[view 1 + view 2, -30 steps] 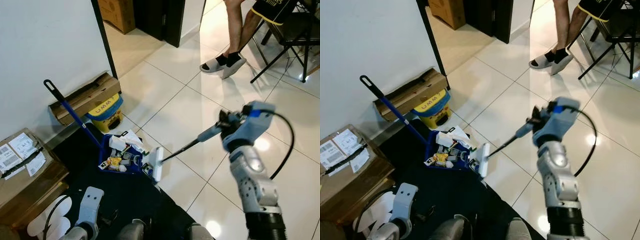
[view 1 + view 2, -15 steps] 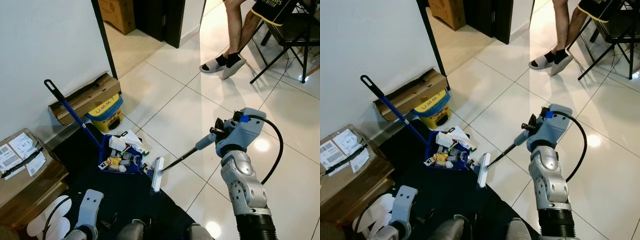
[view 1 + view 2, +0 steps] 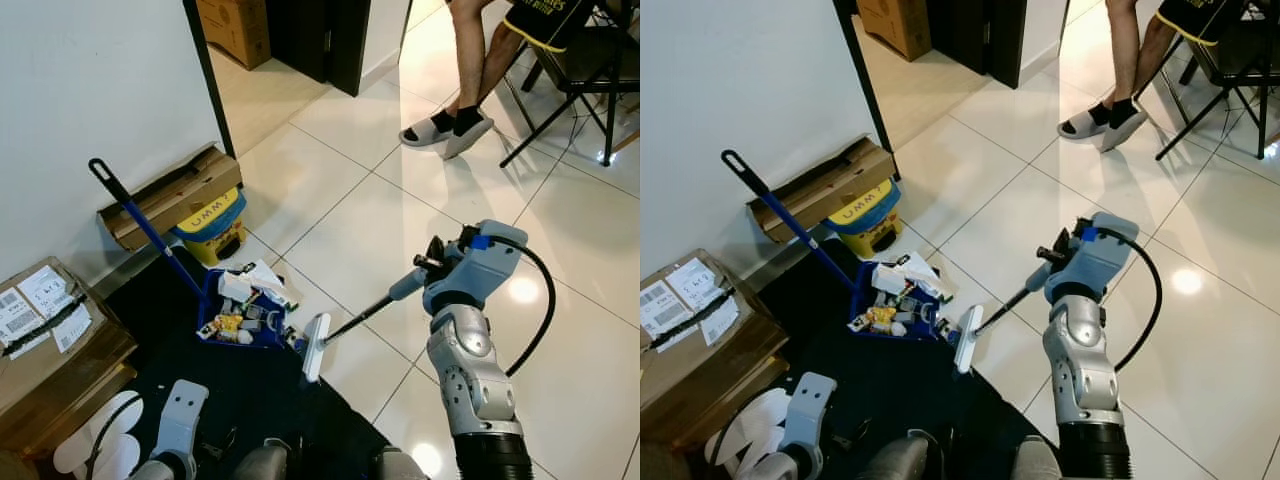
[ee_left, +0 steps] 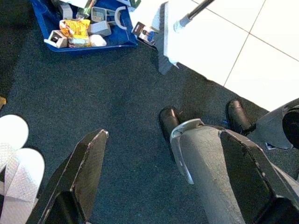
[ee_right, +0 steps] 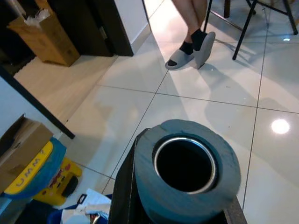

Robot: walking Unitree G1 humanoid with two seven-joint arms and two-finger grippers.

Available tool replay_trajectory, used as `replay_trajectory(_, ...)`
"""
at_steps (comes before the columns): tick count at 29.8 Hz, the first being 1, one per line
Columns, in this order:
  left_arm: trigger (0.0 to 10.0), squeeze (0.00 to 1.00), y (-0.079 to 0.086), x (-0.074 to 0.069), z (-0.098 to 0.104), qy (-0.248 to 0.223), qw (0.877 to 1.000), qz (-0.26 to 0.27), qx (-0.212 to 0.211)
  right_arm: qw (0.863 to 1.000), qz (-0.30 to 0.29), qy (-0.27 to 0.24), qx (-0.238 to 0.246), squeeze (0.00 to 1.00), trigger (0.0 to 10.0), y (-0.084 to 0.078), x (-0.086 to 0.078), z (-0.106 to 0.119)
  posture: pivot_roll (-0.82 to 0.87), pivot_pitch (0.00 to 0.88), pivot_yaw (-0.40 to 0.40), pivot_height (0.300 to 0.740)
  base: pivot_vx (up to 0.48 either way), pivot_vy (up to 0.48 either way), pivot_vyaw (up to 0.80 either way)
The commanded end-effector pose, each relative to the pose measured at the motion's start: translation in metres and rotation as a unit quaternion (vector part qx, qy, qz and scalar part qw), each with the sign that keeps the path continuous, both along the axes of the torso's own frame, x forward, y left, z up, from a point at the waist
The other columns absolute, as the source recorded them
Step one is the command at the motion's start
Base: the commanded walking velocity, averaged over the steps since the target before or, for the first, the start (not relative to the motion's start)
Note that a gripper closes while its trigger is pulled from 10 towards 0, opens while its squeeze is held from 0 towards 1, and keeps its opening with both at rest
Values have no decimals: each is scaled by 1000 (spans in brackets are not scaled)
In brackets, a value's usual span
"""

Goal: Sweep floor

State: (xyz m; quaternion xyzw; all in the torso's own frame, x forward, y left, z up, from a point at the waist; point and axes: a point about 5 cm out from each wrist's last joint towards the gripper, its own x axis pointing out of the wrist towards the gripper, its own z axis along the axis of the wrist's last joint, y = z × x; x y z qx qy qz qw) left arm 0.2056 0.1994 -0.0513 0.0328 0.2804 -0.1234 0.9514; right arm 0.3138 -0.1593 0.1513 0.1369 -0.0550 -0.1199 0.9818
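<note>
My right gripper [image 3: 441, 269] is shut on the grey foam grip [image 5: 187, 173] of a short broom, out over the white tiles. The broom's thin black shaft slants down to its white head [image 3: 315, 346], which rests at the edge of the dark rug [image 3: 250, 385]. Just beside the head lies a blue dustpan [image 3: 212, 322] heaped with wrappers and scraps, its long blue handle [image 3: 140, 224] leaning toward the wall. My left gripper [image 4: 163, 136] hangs open low over the rug, holding nothing. In the left wrist view the dustpan [image 4: 51, 45] and broom head [image 4: 161, 37] lie ahead of it.
A yellow and blue container [image 3: 212, 226] and a flattened cardboard box [image 3: 170, 194] stand by the wall. A taped carton [image 3: 45, 330] is at my left, white slippers [image 3: 95, 440] near my feet. A person's legs [image 3: 470, 70] and a black chair [image 3: 585, 70] are at the far right.
My right gripper has drawn back toward my body and dropped lower. The broom head has slid a little nearer to me along the rug edge. The dustpan has stayed put.
</note>
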Motion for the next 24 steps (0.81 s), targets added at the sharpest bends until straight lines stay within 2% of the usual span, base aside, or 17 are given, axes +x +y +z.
replay_trajectory(1,10000,0,2,-11,-6,16,1000,1,2,999,-22,-32,9,0,10000,0,-4,0,-84,309,53,740,0,0,0)
replay_trajectory(4,10000,0,2,-11,-6,16,1000,1,2,999,-22,-32,9,0,10000,0,-4,0,-84,309,53,740,0,0,0)
replay_trajectory(5,10000,0,2,-11,-6,15,1000,1,2,998,-21,-55,20,0,10000,3,-4,4,-82,306,55,740,0,0,0)
replay_trajectory(7,10000,0,3,-10,-6,15,1000,1,2,997,-19,-69,27,0,10000,5,-5,8,-83,306,55,740,0,0,0)
replay_trajectory(11,10000,0,3,-10,-5,15,1000,1,2,996,-16,-77,35,0,10000,6,-5,11,-84,302,54,740,0,0,0)
replay_trajectory(13,10000,0,3,-9,-5,14,1000,2,2,995,-18,-84,55,0,10000,5,-4,14,-86,297,54,740,0,0,0)
replay_trajectory(16,10000,0,3,-9,-5,14,1000,2,2,994,-20,-85,62,0,10000,5,-4,14,-86,297,54,740,0,0,0)
replay_trajectory(18,10000,0,3,-8,-5,13,1000,1,2,991,-23,-81,100,0,10000,6,-4,12,-86,294,56,740,0,0,0)
replay_trajectory(24,10000,0,3,-8,-4,13,1000,2,2,987,-37,-56,144,0,10000,7,-4,2,-87,293,57,740,0,0,0)
